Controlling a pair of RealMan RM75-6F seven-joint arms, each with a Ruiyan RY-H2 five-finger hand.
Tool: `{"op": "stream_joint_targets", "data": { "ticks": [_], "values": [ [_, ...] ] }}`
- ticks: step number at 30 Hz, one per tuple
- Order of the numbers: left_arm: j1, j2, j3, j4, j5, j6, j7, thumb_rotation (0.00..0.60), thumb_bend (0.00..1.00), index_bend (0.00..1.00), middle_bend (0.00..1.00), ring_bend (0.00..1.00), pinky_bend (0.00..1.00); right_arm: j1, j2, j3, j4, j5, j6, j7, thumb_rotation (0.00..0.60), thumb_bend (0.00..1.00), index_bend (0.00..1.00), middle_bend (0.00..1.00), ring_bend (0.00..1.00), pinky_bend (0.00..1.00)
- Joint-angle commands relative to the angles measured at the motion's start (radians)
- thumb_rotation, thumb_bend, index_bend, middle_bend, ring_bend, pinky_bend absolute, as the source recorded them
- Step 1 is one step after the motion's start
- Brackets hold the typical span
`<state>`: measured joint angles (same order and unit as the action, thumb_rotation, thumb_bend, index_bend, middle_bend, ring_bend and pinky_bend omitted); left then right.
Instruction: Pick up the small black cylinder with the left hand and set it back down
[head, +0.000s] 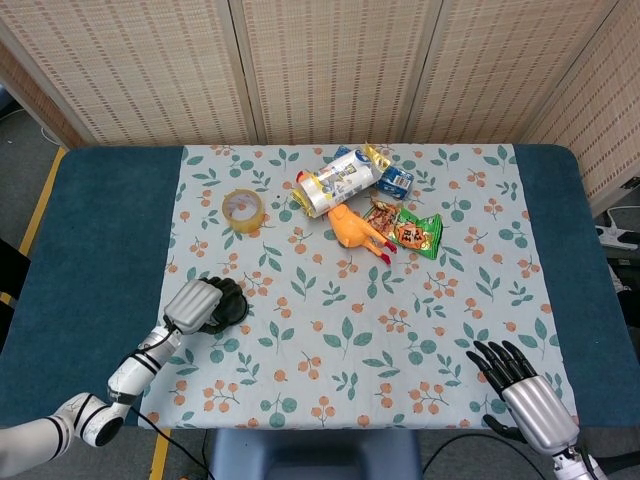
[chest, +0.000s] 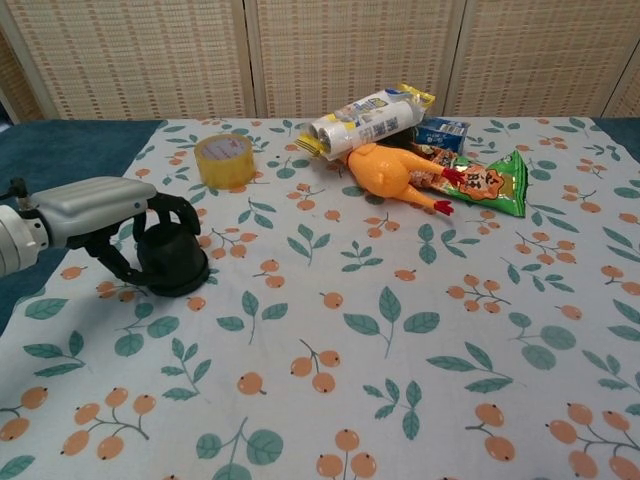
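The small black cylinder (chest: 175, 262) stands on the flowered cloth at the left, also seen as the cylinder (head: 231, 304) in the head view. My left hand (chest: 105, 206) wraps over its top and sides, fingers curled down around it and thumb behind; in the head view the left hand (head: 193, 306) covers most of it. The cylinder's base still looks to be on the cloth. My right hand (head: 525, 392) lies at the table's near right corner, fingers spread, holding nothing; the chest view does not show it.
A yellow tape roll (head: 243, 209) lies beyond the cylinder. Further back in the middle are a rolled white packet (head: 338, 183), a blue carton (head: 396, 181), an orange rubber chicken (head: 358, 231) and a green snack bag (head: 417, 232). Blue table (head: 90, 250) borders the cloth.
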<state>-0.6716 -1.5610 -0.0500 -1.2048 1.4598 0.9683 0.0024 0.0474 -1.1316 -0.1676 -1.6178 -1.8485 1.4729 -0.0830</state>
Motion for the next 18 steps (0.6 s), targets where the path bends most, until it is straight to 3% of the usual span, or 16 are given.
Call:
{"op": "stream_joint_targets", "data": {
  "ticks": [1, 7, 18],
  "values": [
    [0.006, -0.012, 0.001, 0.014, 0.015, 0.028, 0.010, 0.600, 0.51, 0.61, 0.63, 0.48, 0.50, 0.000, 0.001, 0.000, -0.001, 0.000, 0.000, -0.001, 0.600, 0.10, 0.00, 0.00, 0.00, 0.00],
    [0.016, -0.024, -0.005, 0.026, 0.032, 0.081, 0.015, 0.600, 0.56, 0.63, 0.65, 0.50, 0.52, 0.001, 0.001, 0.000, -0.001, 0.000, -0.002, -0.001, 0.600, 0.10, 0.00, 0.00, 0.00, 0.00],
    [0.016, 0.018, -0.005, -0.036, 0.031, 0.075, -0.051, 0.600, 0.56, 0.64, 0.65, 0.50, 0.52, 0.001, 0.000, 0.001, -0.002, 0.003, -0.004, -0.002, 0.600, 0.10, 0.00, 0.00, 0.00, 0.00]
  ]
}}
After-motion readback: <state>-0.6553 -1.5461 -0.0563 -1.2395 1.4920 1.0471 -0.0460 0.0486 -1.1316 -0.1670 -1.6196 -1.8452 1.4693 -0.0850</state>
